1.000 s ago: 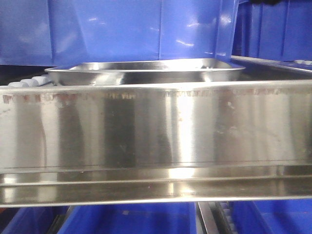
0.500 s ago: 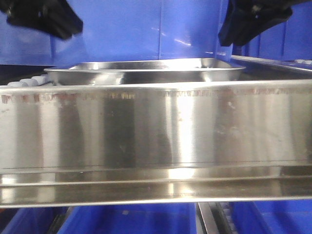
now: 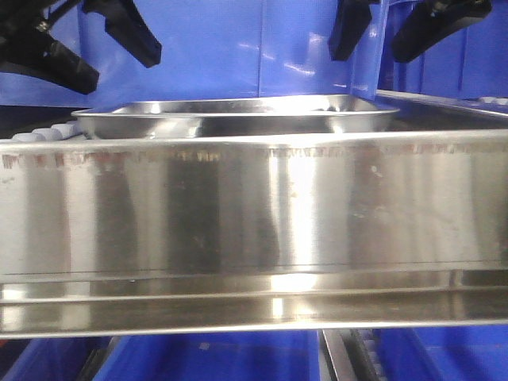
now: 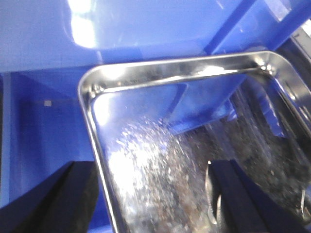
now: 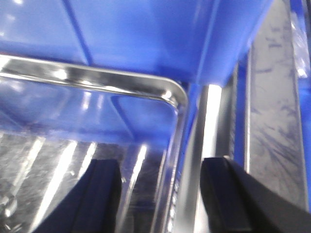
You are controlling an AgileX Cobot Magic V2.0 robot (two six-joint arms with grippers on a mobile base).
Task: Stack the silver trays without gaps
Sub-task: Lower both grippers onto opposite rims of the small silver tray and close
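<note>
I can confirm one silver tray [image 3: 238,121]; I can't tell whether more are nested under it. It's a shallow stainless pan with rounded corners, sloping sides and a thin rolled rim, mirror-bright. In the front view it sits level, open side up, at 12 o'clock from frame centre, long side towards me. In the left wrist view a rounded corner sits at 10 o'clock, and the floor is scuffed and reflects blue. In the right wrist view the corner is at 1 o'clock, with glare streaks on the floor.

One tray [image 3: 238,117], 12 o'clock; one rail [image 3: 254,214], 6 o'clock; two grippers: left gripper [image 3: 119,70] at 11 o'clock, right gripper [image 3: 371,54] at 1 o'clock; at least four bins [image 3: 206,48], 12 and 6 o'clock.
</note>
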